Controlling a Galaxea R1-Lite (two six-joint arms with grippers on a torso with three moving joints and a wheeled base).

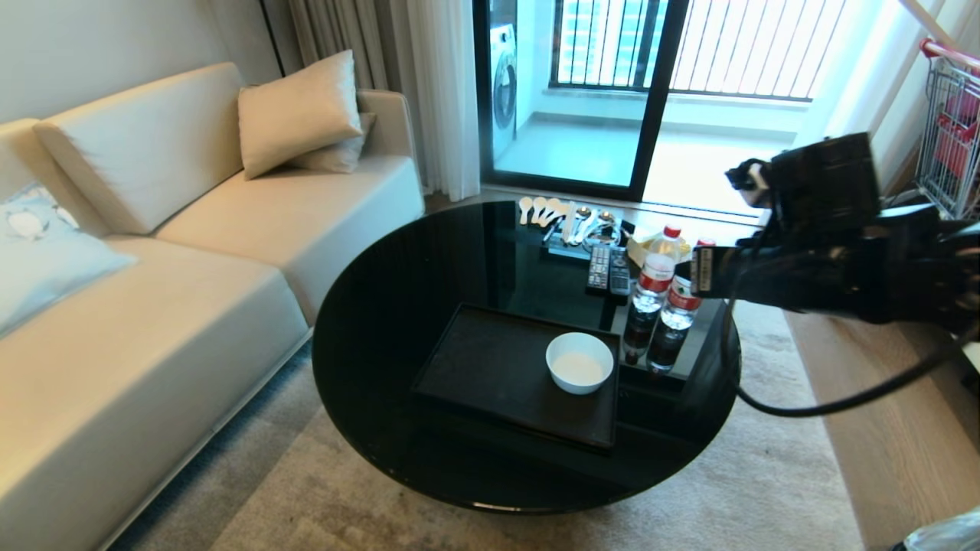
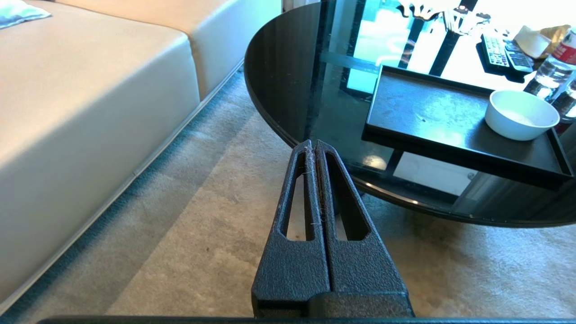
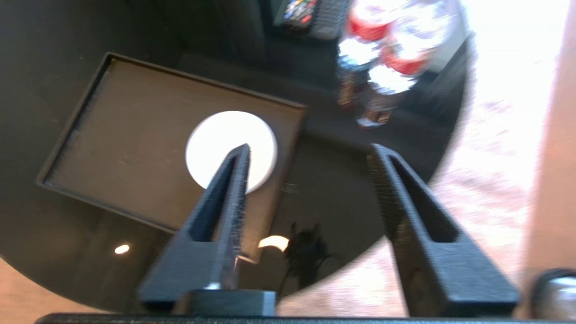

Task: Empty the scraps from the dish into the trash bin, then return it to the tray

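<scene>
The dish (image 1: pixel 579 362), a small white bowl, stands upright on the near right part of the black tray (image 1: pixel 490 360) and looks empty; no scraps are in view. My right gripper (image 3: pixel 308 148) hangs open high above the table's right edge, nothing between its fingers, with the dish (image 3: pixel 225 135) and tray (image 3: pixel 126 126) below it. The right arm (image 1: pixel 842 252) reaches in from the right. My left gripper (image 2: pixel 312 144) is shut and parked low over the carpet beside the table, with the dish (image 2: pixel 522 114) and tray (image 2: pixel 427 112) ahead. A bit of clear plastic bag (image 1: pixel 949 532), perhaps the trash bin's liner, shows at the corner.
The tray lies on a glossy black round table (image 1: pixel 398 306). Behind it stand two water bottles (image 1: pixel 658 291), remotes (image 1: pixel 609 268) and several spoons (image 1: pixel 566 218). A cream sofa (image 1: pixel 153 306) runs along the left. A shopping cart (image 1: pixel 953 138) stands far right.
</scene>
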